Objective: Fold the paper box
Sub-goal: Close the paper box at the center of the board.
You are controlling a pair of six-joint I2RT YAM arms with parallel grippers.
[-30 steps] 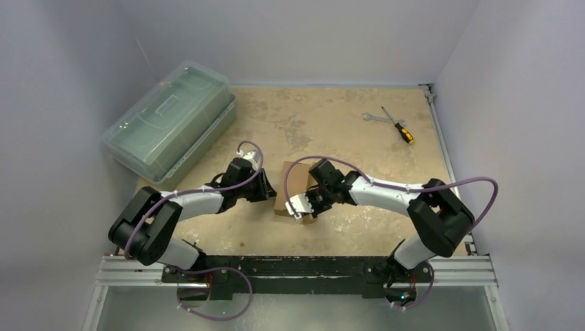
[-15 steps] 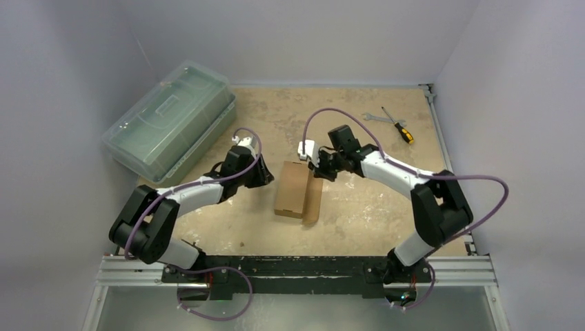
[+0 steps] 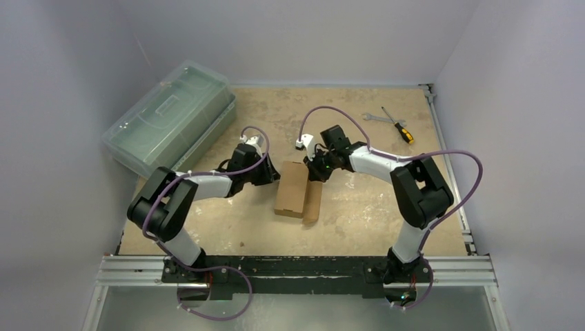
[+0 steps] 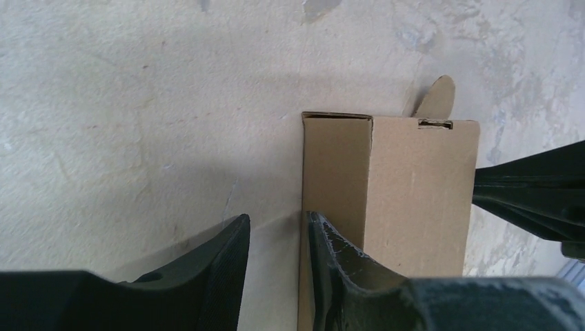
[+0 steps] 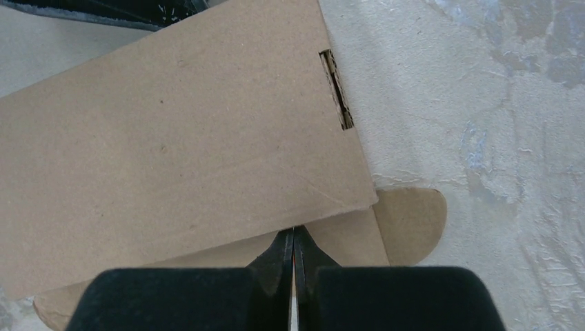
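paper box (image 3: 293,189), plain brown, on table (image 3: 359,127)

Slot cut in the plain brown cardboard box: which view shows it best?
Right wrist: the slot is large and sharp on the box. Left wrist shows it small, near the far edge; top external cannot resolve it.

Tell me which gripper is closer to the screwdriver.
Right. The right gripper is at the far right corner of the cardboard box, with the screwdriver beyond it toward the far right. The left gripper is at the box's left side, farther away.
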